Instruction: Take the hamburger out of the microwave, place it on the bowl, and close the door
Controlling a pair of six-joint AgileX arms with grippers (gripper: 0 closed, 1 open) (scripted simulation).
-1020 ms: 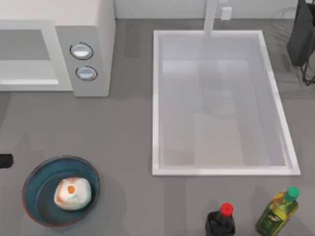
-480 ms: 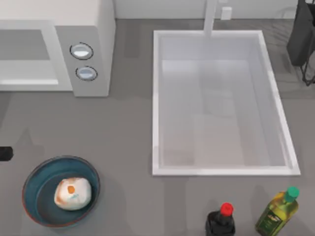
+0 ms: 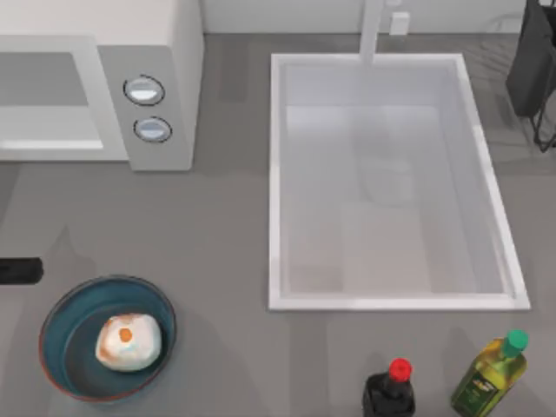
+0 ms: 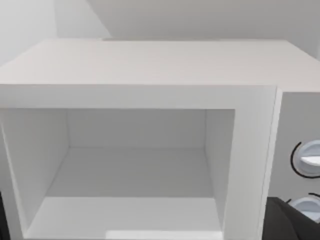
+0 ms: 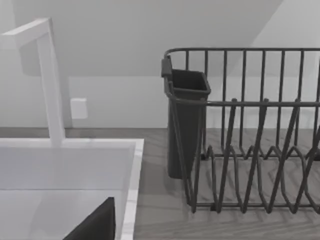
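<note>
Bottles stand nearest us at the table's front right: a dark bottle with a red cap (image 3: 390, 390) and, just beside it, an oil bottle with a green cap (image 3: 492, 372). At the front left we see the bowl (image 3: 61, 315) resting on the table (image 3: 217, 243), with the hamburger (image 3: 129, 341) lying inside it, orange spot upward. Just beyond the bowl, at the left edge, a dark tip of our left hand (image 3: 19, 270) reaches in over the table; we cannot tell whether its fingers are spread or pressed together. Farther back, the white sink (image 3: 278, 174) occupies the middle and right of the table, its faucet (image 3: 372, 30) at the rear rim. At the rear left sits the microwave (image 3: 165, 52), two knobs on its grey panel; the left wrist view faces straight into its open white cavity (image 4: 130, 170). At the rear right stands a dark dish rack (image 5: 250, 140) with a cutlery holder (image 5: 186, 120).
</note>
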